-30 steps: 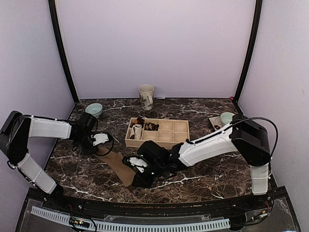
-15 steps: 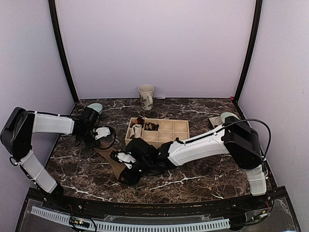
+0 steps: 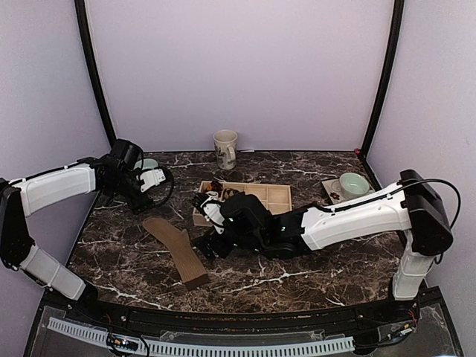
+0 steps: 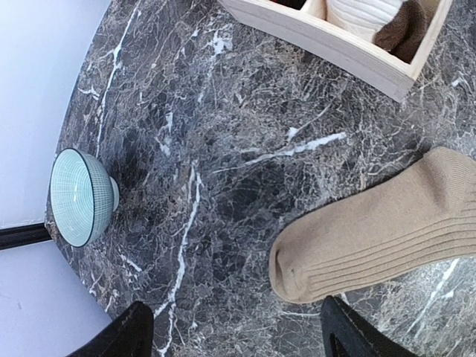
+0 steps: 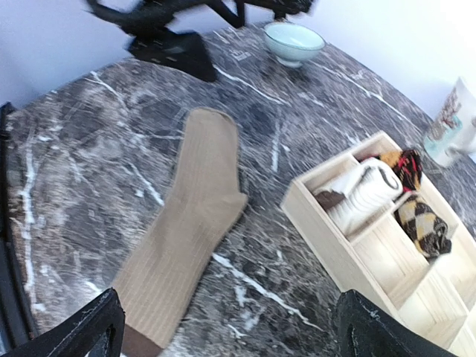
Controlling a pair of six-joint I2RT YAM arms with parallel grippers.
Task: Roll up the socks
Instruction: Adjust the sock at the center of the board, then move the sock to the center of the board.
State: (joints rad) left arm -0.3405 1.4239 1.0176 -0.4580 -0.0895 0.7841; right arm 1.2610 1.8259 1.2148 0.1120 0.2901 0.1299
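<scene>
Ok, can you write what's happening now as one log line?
left gripper: open, empty | right gripper: open, empty | tan sock: flat, unrolled

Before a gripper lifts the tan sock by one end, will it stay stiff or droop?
Probably droop: the tan sock lies thin and flat on the marble table, bent at the heel. Its ribbed knit looks light and stretchy, so a pinch may only gather cloth. Pushed, it would likely bunch rather than slide.
</scene>
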